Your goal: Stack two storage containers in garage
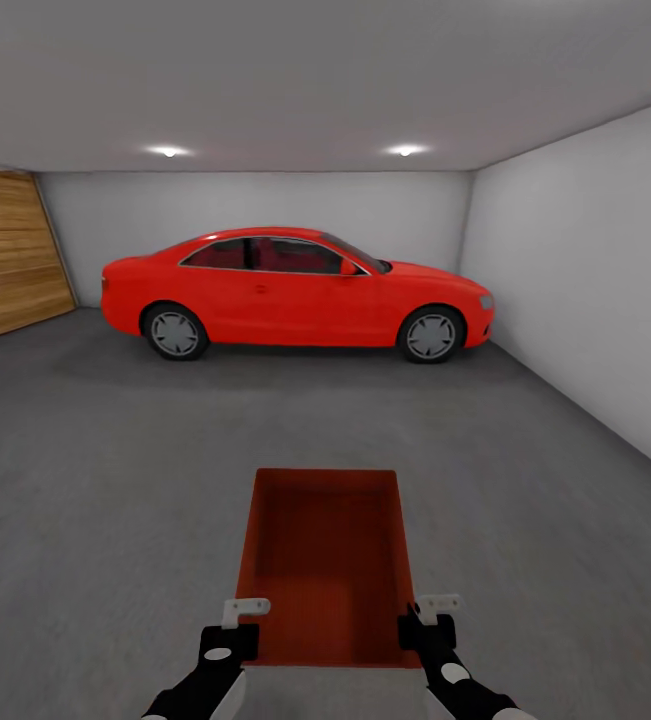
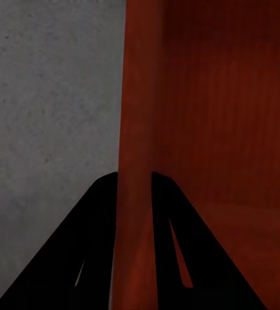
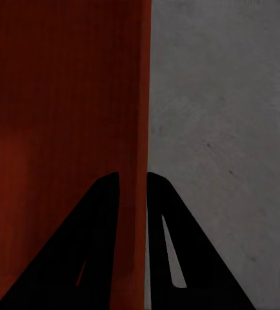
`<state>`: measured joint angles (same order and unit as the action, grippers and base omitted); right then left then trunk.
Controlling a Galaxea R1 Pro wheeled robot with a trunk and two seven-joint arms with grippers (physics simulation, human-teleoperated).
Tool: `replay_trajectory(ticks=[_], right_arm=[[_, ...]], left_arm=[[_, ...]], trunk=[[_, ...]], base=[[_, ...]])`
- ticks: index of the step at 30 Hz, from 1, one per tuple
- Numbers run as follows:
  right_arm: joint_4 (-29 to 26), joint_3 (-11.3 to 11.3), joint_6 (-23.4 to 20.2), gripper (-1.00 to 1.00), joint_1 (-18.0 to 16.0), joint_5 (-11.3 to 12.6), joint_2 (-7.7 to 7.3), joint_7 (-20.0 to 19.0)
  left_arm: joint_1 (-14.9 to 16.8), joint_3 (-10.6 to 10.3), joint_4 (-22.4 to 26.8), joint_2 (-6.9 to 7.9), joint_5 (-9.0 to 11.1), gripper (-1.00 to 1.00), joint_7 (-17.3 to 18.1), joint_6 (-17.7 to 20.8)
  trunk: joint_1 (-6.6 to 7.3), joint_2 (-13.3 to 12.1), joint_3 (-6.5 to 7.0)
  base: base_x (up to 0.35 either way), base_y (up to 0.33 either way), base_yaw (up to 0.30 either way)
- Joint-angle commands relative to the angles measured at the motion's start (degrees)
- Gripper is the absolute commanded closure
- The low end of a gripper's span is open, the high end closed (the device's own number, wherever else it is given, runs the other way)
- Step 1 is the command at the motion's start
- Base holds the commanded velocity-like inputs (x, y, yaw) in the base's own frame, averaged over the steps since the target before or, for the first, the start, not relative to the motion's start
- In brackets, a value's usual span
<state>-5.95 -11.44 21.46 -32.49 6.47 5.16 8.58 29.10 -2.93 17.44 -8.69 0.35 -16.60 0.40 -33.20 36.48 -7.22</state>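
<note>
Fingers of both our grippers (left [image 1: 233, 625], right [image 1: 427, 620]) pinch one bin's [image 1: 327, 560] walls over garage floor [image 1: 95, 500]; placing and the second bin remain.

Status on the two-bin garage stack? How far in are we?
Done: the robot is in the garage, red car ahead. In hand: one storage container gripped by both arms, left gripper and right gripper each pinching a side wall, grey floor beyond. Whether it is down or carried is unclear. Left: release it, bring the second bin and stack it on top.
</note>
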Motion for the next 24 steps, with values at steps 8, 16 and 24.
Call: replay_trajectory(ticks=[8,16,24], right_arm=[[-0.1,0.5,5.9,1.00,-0.1,-0.1,-0.15,0.1],[-0.1,0.5,5.8,1.00,-0.1,-0.1,-0.15,0.1],[-0.1,0.5,5.9,1.00,-0.1,-0.1,-0.09,0.1]], left_arm=[[0.0,-1.3,-0.2,0.34,1.0,1.00,-0.6,0.1],[0.0,-1.3,-0.2,0.34,1.0,1.00,-0.6,0.1],[0.0,-1.3,-0.2,0.34,1.0,1.00,-0.6,0.1]], trunk=[[-0.05,0.1,-0.10],[-0.05,0.1,-0.10],[-0.05,0.1,-0.10]], base=[[0.322,0.000,0.000],[0.322,0.000,0.000],[0.322,0.000,0.000]])
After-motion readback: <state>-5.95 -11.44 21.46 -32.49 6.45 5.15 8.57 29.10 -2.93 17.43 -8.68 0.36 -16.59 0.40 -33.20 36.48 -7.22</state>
